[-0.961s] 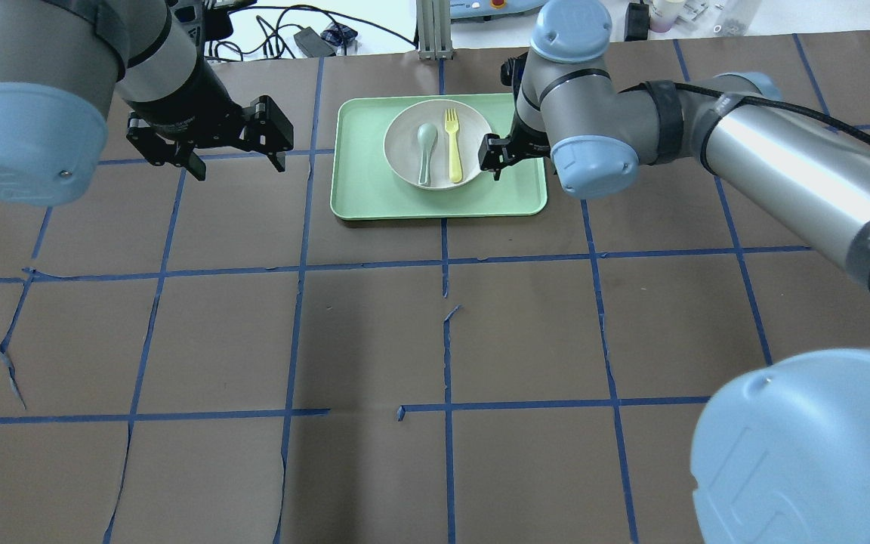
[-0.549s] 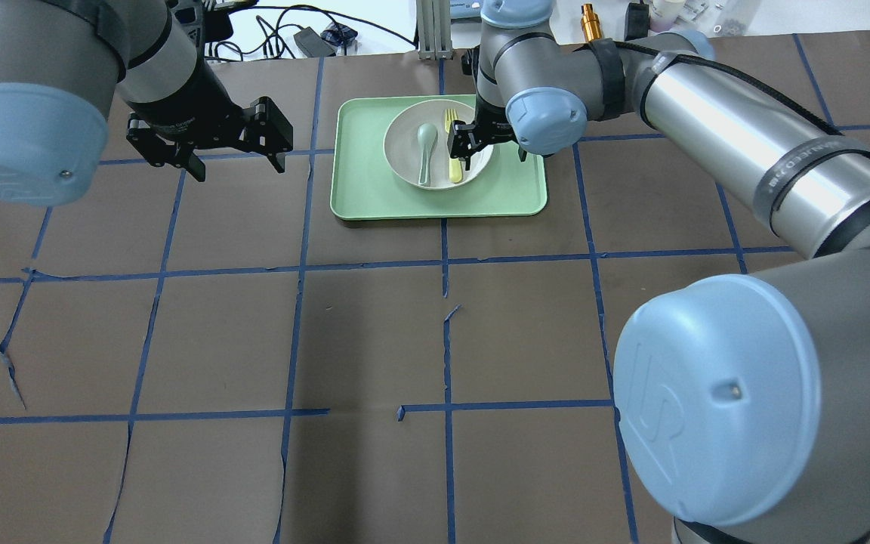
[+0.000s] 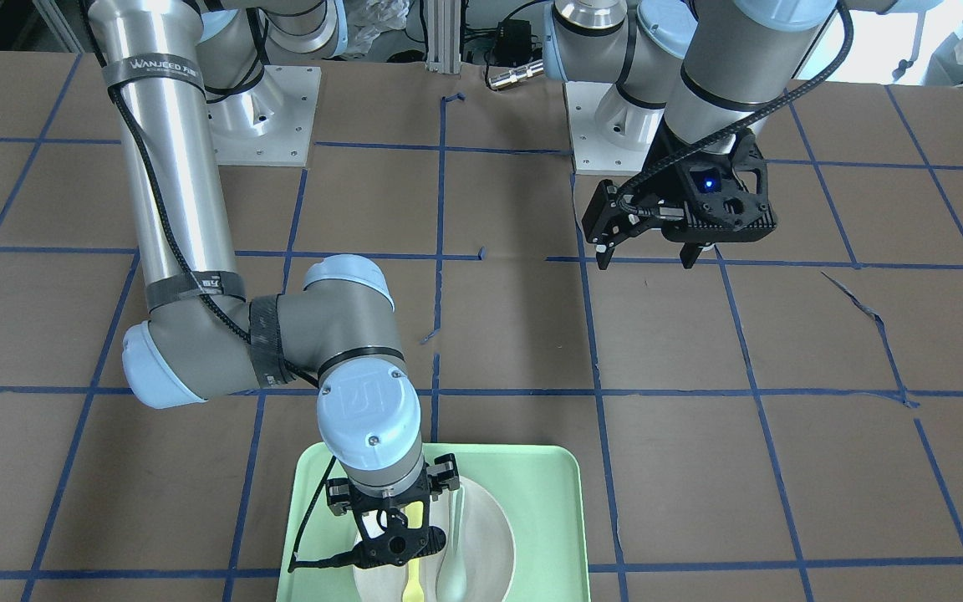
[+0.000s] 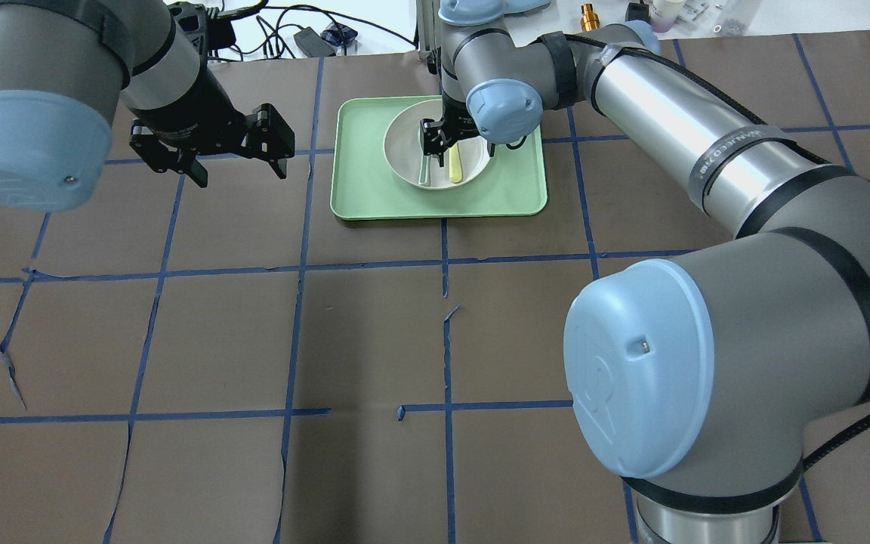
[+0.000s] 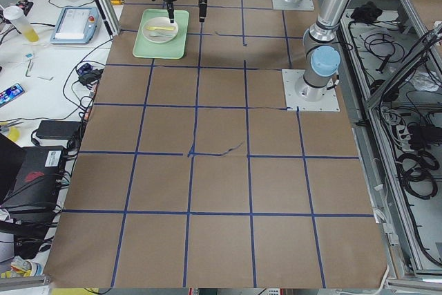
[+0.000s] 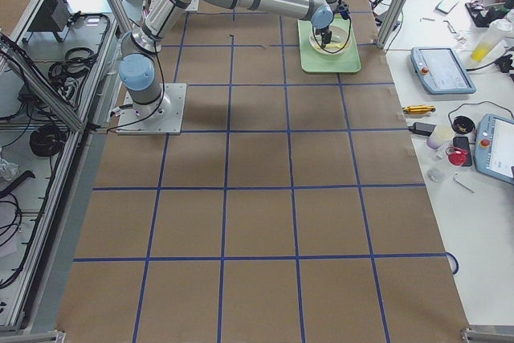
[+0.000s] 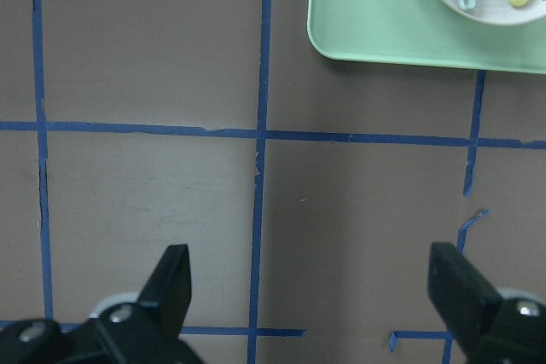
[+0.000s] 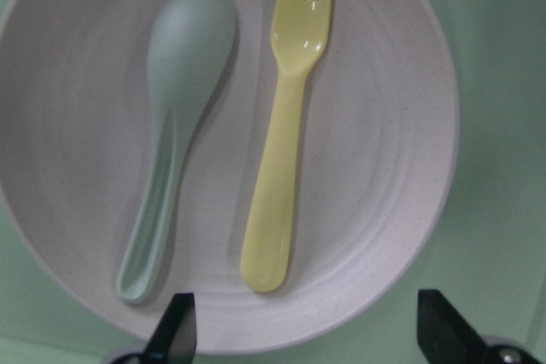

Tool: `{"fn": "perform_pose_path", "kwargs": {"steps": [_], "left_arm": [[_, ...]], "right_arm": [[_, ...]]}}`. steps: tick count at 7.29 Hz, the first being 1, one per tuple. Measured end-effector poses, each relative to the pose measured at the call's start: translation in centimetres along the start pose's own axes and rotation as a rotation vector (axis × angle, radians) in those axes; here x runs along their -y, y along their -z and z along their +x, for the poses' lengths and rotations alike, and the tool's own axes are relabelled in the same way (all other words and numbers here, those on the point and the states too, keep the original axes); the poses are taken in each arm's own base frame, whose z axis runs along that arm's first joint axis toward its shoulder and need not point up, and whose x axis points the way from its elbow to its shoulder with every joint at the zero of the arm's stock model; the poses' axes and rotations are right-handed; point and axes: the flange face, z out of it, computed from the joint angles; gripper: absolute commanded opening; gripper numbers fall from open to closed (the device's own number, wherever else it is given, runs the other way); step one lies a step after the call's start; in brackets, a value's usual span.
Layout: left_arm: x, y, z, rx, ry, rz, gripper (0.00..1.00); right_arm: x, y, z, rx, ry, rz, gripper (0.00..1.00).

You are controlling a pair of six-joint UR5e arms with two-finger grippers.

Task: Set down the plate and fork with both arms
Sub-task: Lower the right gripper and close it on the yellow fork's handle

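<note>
Covering the table [image 4: 526,340], blue-taped brown paper [image 4: 216,340]; left claw [image 4: 241,174] and right claw [image 8: 309,330] both spread.

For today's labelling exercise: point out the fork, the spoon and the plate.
fork [image 8: 281,159]: right wrist-mounted view, middle of its handle.
spoon [image 8: 189,44]: right wrist-mounted view, its bowl.
plate [image 8: 388,176]: right wrist-mounted view, bare surface right of the fork.
</note>
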Motion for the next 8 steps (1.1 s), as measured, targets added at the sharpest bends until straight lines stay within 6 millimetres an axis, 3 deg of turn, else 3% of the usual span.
{"fn": "perform_pose_path", "kwargs": {"steps": [1,3,8], "left_arm": [[0.0,0.0,0.0,0.000,0.000,0.000,1.00],[0.0,0.0,0.0,0.000,0.000,-0.001,1.00],[0.0,-0.1,0.0,-0.001,-0.001,-0.002,1.00]], "right_arm": [[0.7,-0.8,-0.5,-0.002,0.002,-0.005,0.69],[1.4,-1.8,-0.7,-0.004,0.001,-0.009,0.67],[1.9,-3.8,-0.8,-0.003,0.001,-0.009,0.52]]}}
